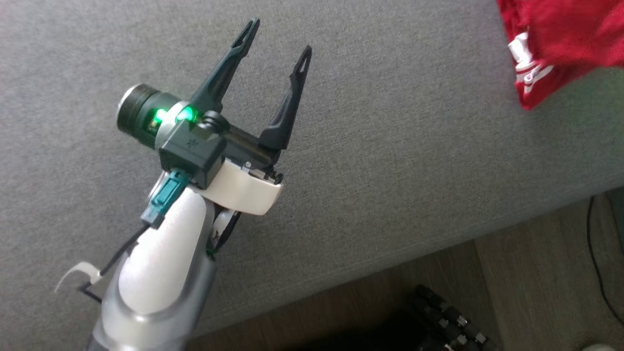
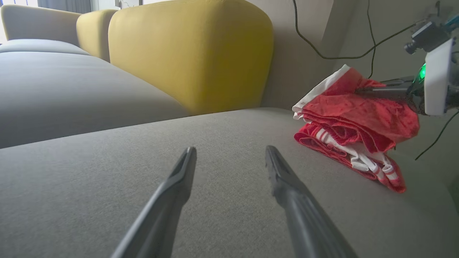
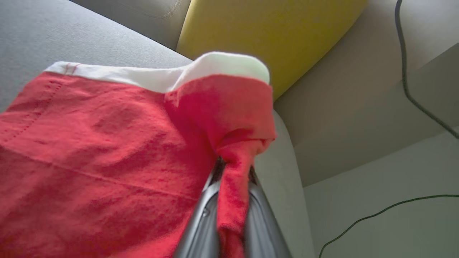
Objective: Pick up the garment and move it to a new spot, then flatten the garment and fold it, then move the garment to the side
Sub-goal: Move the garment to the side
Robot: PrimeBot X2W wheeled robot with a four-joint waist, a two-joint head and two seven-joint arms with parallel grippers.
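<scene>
right gripper (image 3: 233, 172): pinched tight on the red garment (image 2: 355, 122)
left gripper (image 1: 279, 38): spread wide, empty
progress: late on I reckon, flattening done, last fold or move to the side under way

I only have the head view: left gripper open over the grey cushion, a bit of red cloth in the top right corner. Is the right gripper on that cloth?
Observer: Yes. The right wrist view shows the right gripper shut on a bunched edge of the red garment.
Operator: Is it lifted clear?
Observer: It seems not. In the left wrist view its lower folds appear to rest on the grey seat cushion, and only the top layer is held up.
Operator: What's behind it?
Observer: A yellow back cushion, with black cables hanging against the wall beside it.
</scene>
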